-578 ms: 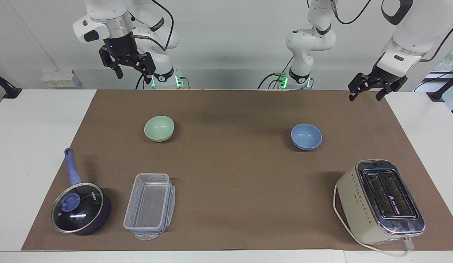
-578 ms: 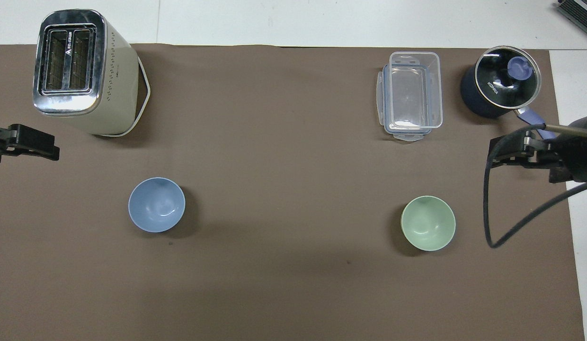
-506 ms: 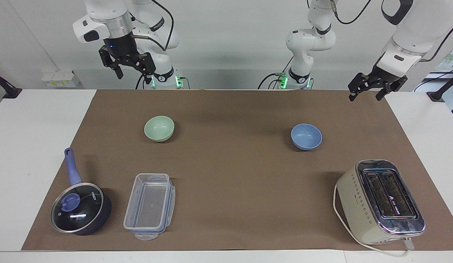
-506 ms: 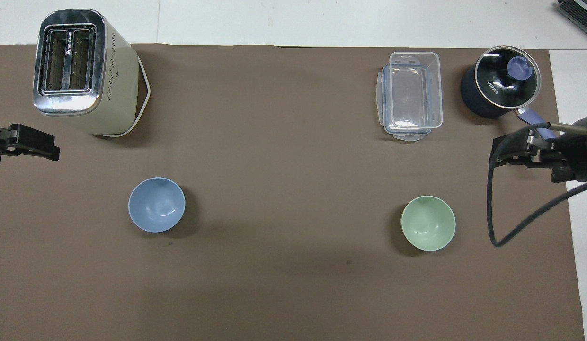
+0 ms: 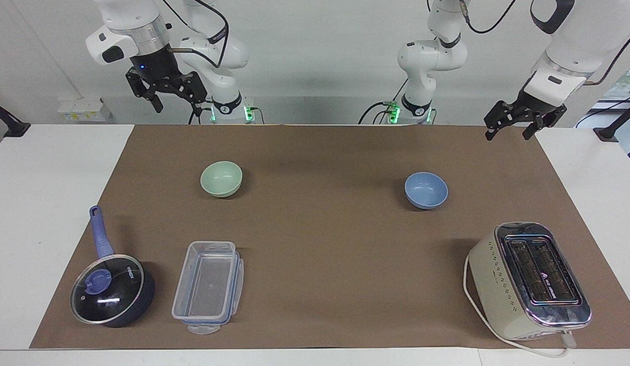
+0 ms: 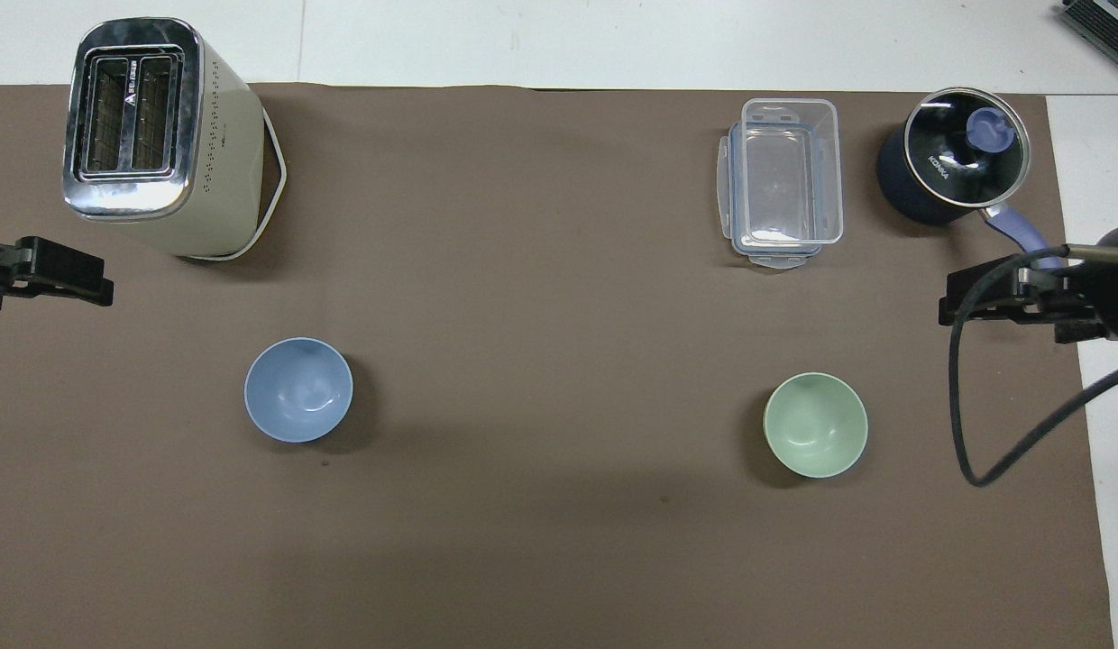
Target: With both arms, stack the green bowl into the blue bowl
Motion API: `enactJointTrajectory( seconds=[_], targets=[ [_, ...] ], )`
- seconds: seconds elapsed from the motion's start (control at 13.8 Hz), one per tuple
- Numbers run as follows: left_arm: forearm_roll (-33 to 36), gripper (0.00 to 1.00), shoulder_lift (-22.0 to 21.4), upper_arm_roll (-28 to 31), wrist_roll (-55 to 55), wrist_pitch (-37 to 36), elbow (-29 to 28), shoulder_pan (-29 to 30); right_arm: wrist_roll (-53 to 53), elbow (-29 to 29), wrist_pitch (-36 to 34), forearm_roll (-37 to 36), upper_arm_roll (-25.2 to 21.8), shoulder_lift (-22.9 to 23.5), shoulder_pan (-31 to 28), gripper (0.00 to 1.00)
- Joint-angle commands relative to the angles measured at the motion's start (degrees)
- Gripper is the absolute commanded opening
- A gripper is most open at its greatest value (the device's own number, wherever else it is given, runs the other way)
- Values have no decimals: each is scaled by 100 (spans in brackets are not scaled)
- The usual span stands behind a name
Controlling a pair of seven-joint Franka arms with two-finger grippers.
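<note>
The green bowl stands upright and empty on the brown mat, toward the right arm's end. The blue bowl stands upright and empty toward the left arm's end, well apart from it. My right gripper is open and empty, raised high, not over the green bowl. My left gripper is open and empty, raised over the mat's edge at the left arm's end, clear of the blue bowl.
A dark pot with a blue handle and glass lid and a clear plastic box stand farther from the robots than the green bowl. A cream toaster with its cord stands farther out than the blue bowl.
My right gripper has hardly moved. The left gripper and both bowls have not moved.
</note>
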Motion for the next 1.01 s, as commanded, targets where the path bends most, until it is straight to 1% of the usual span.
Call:
enactJointTrajectory(
  seconds=[0.0, 0.29, 0.51, 0.65, 0.94],
  targets=[
    [60, 100, -164, -5, -26, 35, -244, -17, -300, -89, 52, 8, 21, -49, -26, 100],
    [60, 100, -209, -5, -8, 62, -402, -8, -388, -185, 113, -10, 21, -101, -8, 100],
    [60, 100, -244, -5, 0, 132, -595, 0, -643, -273, 218, -221, 47, -163, 1, 100],
    [60, 100, -270, -14, -8, 350, -875, -26, -635, -274, 219, -221, 47, -163, 1, 100],
    [51, 100, -498, -32, 0, 1124, -1719, -79, -565, -274, 219, -151, 47, -163, -8, 100]
  ],
)
